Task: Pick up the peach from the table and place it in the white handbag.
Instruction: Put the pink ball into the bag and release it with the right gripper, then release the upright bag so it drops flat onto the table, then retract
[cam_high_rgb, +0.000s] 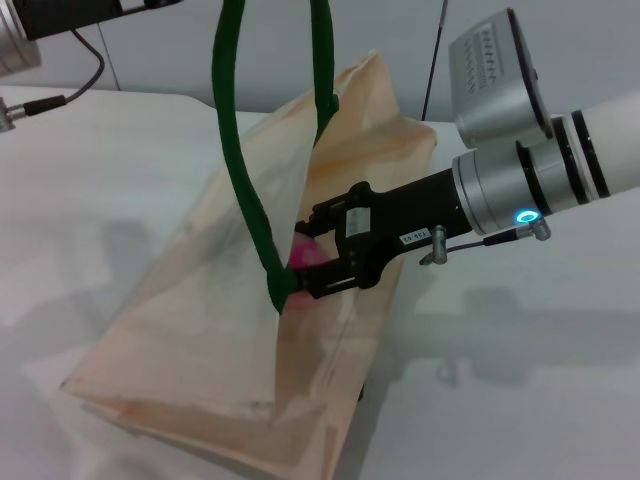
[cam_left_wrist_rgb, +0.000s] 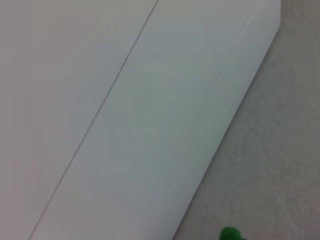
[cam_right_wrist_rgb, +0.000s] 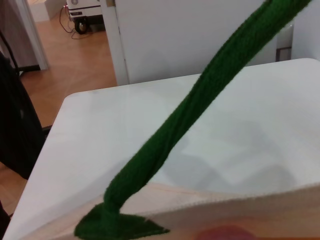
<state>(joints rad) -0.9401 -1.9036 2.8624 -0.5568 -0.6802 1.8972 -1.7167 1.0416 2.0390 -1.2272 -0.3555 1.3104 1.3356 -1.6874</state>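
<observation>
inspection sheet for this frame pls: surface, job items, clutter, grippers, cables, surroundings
Surface: white table, bare where visible.
Job's things: white handbag held up by its green strap handles, mouth open toward the right arm; peach at the bag's mouth, between the right gripper's fingers, partly hidden by the gripper and the bag's side.
Clutter: nothing seen.
Grippers: right gripper reaches into the bag's opening, opening around the peach. Left gripper not in view; the left arm is at the top left of the head view, above the bag.
Cables: black cable hanging from the left arm; thin cable along the right wrist.
Surroundings: wooden floor and white panels beyond the table.
</observation>
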